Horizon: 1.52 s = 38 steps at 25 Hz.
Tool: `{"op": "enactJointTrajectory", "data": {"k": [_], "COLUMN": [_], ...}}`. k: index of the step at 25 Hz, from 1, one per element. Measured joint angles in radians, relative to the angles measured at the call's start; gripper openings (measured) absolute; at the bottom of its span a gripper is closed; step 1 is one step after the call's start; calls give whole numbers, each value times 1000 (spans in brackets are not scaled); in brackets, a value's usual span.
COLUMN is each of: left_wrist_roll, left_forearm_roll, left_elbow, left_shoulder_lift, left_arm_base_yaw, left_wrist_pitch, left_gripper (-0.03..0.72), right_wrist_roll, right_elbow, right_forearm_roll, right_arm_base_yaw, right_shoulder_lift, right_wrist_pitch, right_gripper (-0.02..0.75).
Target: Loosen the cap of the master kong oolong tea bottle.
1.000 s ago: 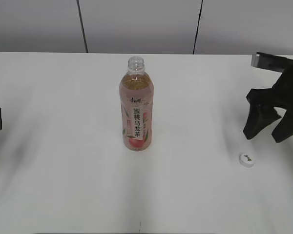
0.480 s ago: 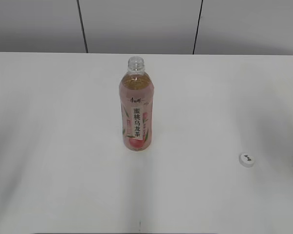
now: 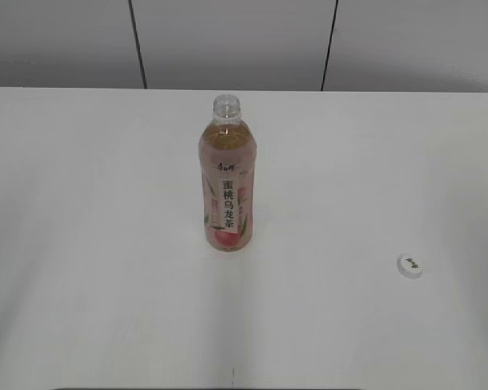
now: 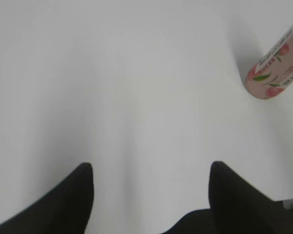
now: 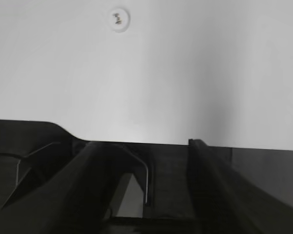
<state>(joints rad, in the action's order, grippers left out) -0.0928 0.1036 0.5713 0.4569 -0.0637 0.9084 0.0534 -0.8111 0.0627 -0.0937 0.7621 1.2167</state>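
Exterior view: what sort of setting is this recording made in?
Probably a lab test bench: a bare white table before plain grey wall panels, holding only a slim clear plastic tea bottle and its small white screw cap.

At the centre of the exterior view, the bottle (image 3: 228,175) carries a white vertical strip with dark Chinese characters reading 蜜桃乌龙茶. Above the strip sits a small dark brand mark, too small to read. The cap (image 3: 410,265), at lower right, bears a small dark logo, illegible.
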Motion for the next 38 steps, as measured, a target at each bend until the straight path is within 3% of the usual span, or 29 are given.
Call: {"op": "enactJointTrajectory", "data": {"k": [11, 18, 22, 31, 38], "left_wrist_roll": [0, 9, 12, 29, 34], "left_forearm_roll": [-174, -190, -192, -190, -188], "left_elbow": [3, -11, -13, -13, -13], "left_shoulder_lift": [-138, -328, -446, -463, -463], "left_arm_base_yaw": [-35, -35, -35, -35, -35], "left_wrist_pitch": [127, 117, 117, 118, 118], "left_gripper": [375, 319, 315, 321, 447], "right_wrist_roll": [-14, -14, -14, -12, -12], "right_elbow": [207, 293, 299, 299, 299], "right_forearm_roll": [-63, -77, -81, -82, -82], "right_arm_base_yaw": [0, 0, 0, 0, 0], "right_shoulder_lift": [-452, -751, -768, -768, -768], "right_wrist_pitch": [4, -84, -104, -109, -112], "right_gripper": [373, 347, 328, 319, 319]}}
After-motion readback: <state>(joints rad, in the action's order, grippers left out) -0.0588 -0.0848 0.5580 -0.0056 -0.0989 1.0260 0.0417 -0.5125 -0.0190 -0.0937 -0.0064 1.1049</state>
